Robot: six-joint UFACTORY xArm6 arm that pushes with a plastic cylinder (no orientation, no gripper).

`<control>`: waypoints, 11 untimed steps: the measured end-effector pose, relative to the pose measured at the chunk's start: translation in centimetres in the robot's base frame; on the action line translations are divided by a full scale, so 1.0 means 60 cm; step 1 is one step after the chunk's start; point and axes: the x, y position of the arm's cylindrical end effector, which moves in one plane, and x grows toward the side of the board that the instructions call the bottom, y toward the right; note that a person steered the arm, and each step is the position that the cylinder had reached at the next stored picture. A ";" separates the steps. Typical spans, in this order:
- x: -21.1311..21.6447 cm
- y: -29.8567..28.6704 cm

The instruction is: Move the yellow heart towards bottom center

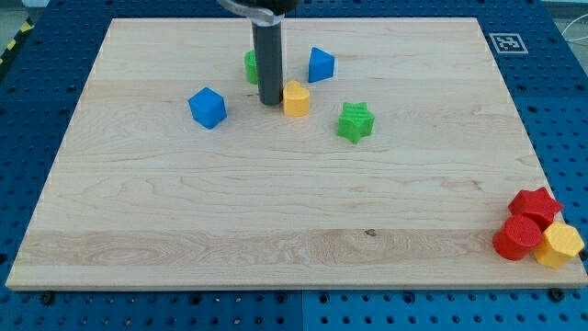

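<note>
Camera view shows a pale wooden board (294, 211) on a blue perforated bench, with my tip (270, 102), the lower end of the straight dark rod, planted on the wood in the upper middle of the board. There is nothing on the rod that can open or close, so it grips nothing; it only bears against things, and here it stands just at the view's left of the small yellow heart block (296, 98), touching it or very nearly so. The heart lies well up the board, far from the bottom centre, so the task looks barely begun. Being at the heart's left flank, a push from here would, I judge, send it to the view's right and not downward; to drive it toward the bottom the tip would need to get round to the heart's top side. A green block (250, 66) is half hidden behind the rod, its shape not clear. A blue angular block (321, 64) sits just above and right of the heart, a blue cube (208, 108) to the left, and a green star block (356, 121) to the lower right, near a downward path.
</note>
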 end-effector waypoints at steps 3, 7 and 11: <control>0.007 0.041; 0.169 0.080; 0.262 0.040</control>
